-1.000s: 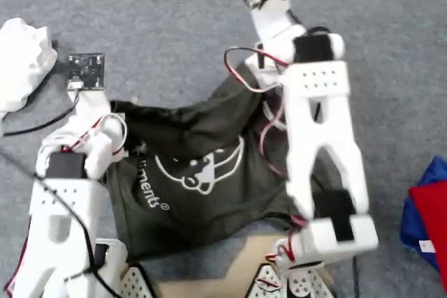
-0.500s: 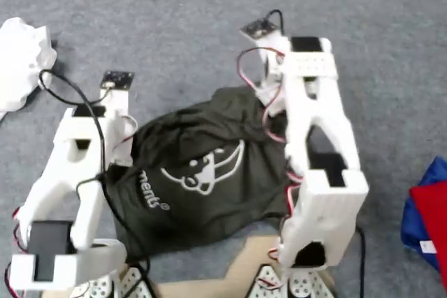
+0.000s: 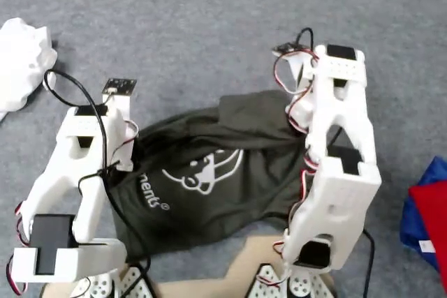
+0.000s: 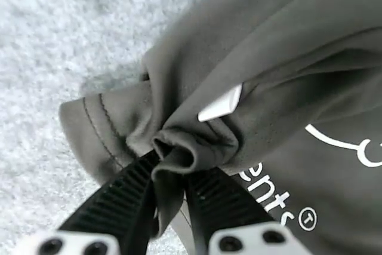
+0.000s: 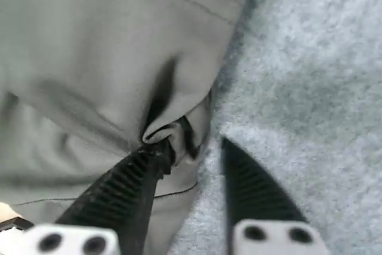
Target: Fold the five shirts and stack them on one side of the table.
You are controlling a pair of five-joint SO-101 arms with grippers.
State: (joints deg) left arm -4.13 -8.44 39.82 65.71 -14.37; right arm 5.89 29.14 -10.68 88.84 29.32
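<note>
Your shirt [image 3: 209,204] is soft, matt cloth; under it the table [image 3: 174,26] is rough felt; the fingers [image 4: 113,198] at its hem are ribbed, matt plastic.

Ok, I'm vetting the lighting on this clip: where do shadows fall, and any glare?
Left wrist view: soft shadow on the table beside the bunched hem of the dark shirt. Right wrist view: deep shadow inside its fold by the right tool. High view: even light, no glare.

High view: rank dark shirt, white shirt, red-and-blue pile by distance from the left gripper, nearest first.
1. dark shirt, table centre, pinched in the left gripper.
2. white shirt, left edge.
3. red-and-blue pile, right edge.
</note>
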